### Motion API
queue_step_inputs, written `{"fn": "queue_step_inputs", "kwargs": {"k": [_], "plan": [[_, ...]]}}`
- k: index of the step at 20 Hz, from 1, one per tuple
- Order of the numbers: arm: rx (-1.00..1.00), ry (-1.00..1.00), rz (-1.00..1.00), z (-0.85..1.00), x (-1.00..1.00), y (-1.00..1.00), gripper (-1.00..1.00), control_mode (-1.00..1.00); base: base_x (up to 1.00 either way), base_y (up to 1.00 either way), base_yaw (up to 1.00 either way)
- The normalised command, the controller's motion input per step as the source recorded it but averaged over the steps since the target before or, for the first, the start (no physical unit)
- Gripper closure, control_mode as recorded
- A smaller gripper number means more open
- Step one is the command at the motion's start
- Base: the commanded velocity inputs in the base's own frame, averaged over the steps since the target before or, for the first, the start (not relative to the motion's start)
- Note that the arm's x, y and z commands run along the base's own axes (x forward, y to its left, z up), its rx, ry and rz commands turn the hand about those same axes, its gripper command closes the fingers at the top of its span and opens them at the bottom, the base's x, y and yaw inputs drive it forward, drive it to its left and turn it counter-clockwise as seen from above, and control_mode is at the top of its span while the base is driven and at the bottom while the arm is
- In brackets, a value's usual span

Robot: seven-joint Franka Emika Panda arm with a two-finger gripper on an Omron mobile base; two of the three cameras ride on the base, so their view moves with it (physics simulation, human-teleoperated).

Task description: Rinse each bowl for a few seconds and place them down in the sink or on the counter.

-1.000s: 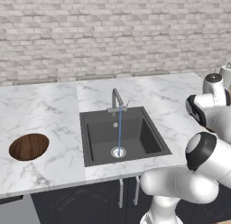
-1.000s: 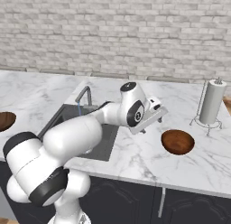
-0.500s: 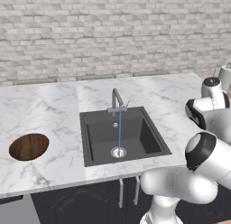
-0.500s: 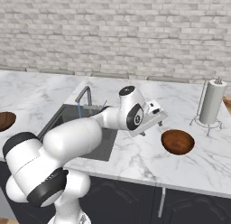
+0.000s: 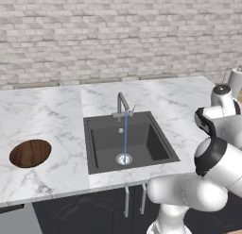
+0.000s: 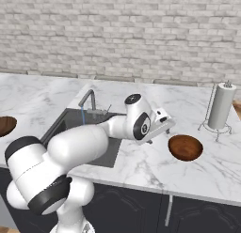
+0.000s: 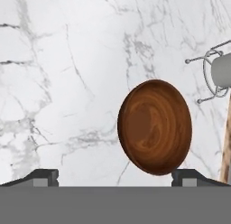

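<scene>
gripper (image 7: pixel 115 175) nearer round grainy wooden bowl (image 7: pixel 154 127), veined marble.

Bright, even, rendered light all round.
No shadow sits under the bowl (image 7: pixel 154 127) on the bench (image 7: pixel 67 83); everything sharp, no glare.

The robot's glossy white arm (image 6: pixel 70 152) is built of fat rounded segments joined by dark grey bands, with a round dark-capped wrist joint and a flat white two-finger gripper (image 7: pixel 115 177) tipped by small dark fingertips (image 7: pixel 43 175).
</scene>
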Motion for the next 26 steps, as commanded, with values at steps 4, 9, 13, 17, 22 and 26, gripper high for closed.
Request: {"fn": "queue_step_inputs", "kwargs": {"k": [4, 9, 13, 17, 22, 26], "plan": [[0.00, -0.01, 0.00, -0.12, 0.00, -0.04, -1.00, -1.00, 0.00, 0.00, 0.00], [0.00, 0.00, 0.00, -0.12, 0.00, -0.01, -1.00, -1.00, 0.00, 0.00, 0.00], [0.00, 0.00, 0.00, -0.10, 0.07, -0.06, -1.00, -1.00, 0.00, 0.00, 0.00], [0.00, 0.00, 0.02, -0.09, 0.16, -0.11, -1.00, -1.00, 0.00, 0.00, 0.00], [0.00, 0.00, 0.02, -0.09, 0.13, -0.10, -1.00, -1.00, 0.00, 0.00, 0.00], [0.00, 0.00, 0.01, -0.12, 0.13, -0.04, -1.00, -1.00, 0.00, 0.00, 0.00]]}}
